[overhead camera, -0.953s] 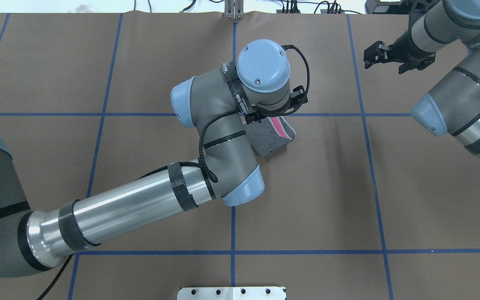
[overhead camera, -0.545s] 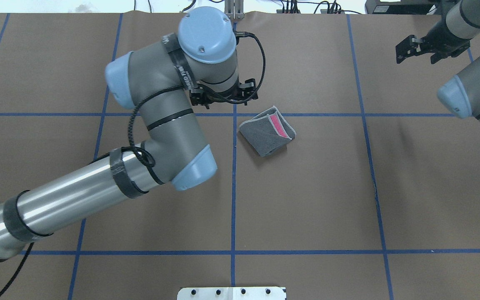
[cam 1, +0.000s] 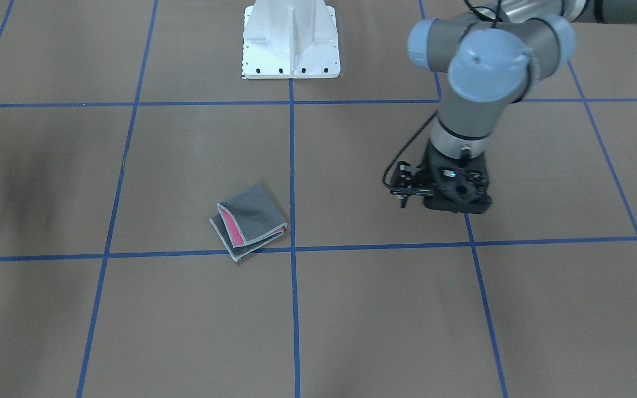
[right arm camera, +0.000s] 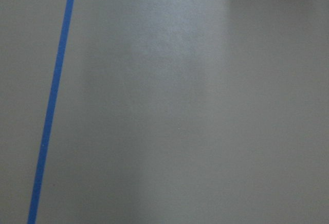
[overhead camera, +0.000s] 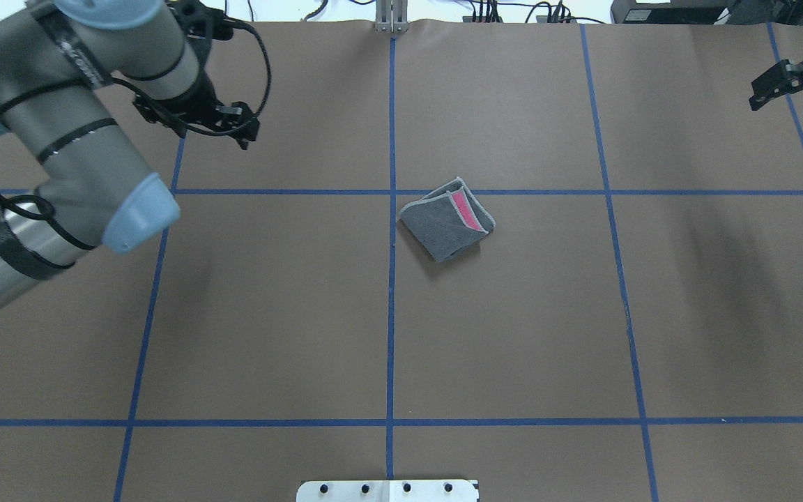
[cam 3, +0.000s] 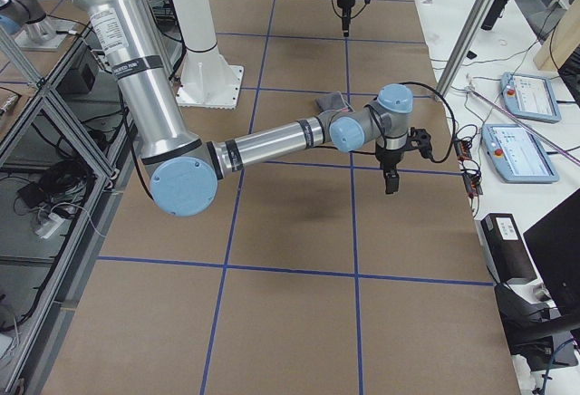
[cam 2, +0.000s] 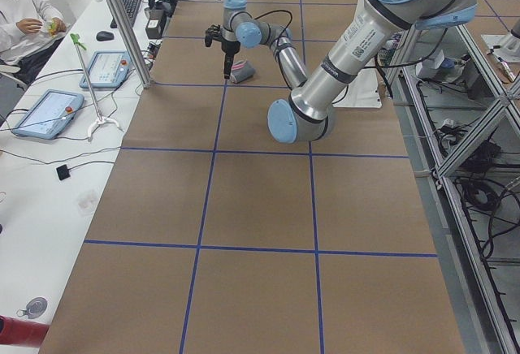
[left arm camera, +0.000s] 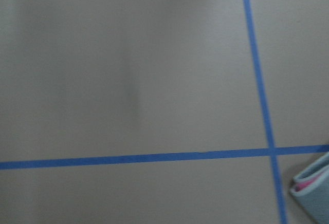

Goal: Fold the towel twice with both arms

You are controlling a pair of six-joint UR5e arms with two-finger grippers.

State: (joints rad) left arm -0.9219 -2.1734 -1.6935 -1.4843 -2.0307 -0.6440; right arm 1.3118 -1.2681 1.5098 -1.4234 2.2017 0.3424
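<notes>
The towel [overhead camera: 447, 226] lies alone near the table's middle, folded into a small dark grey square with a pink strip showing at one open edge. It also shows in the front view [cam 1: 249, 223] and at the lower right corner of the left wrist view [left arm camera: 314, 188]. My left gripper [overhead camera: 242, 134] hangs over the far left of the table, well away from the towel. Its fingers look apart and hold nothing. My right gripper [overhead camera: 765, 92] is at the far right edge, open and empty. The right wrist view shows only bare brown table.
Blue tape lines divide the brown table into squares. The white pedestal base [cam 1: 291, 44] stands at the robot's edge. A metal post [overhead camera: 391, 17] rises at the far edge. Beside the table, a seated person [cam 2: 20, 13] and tablets [cam 2: 49, 114] are at a desk.
My left arm has drawn back from the towel to the far left. The right gripper has withdrawn further to the right edge. The towel has stayed folded where it lay.
</notes>
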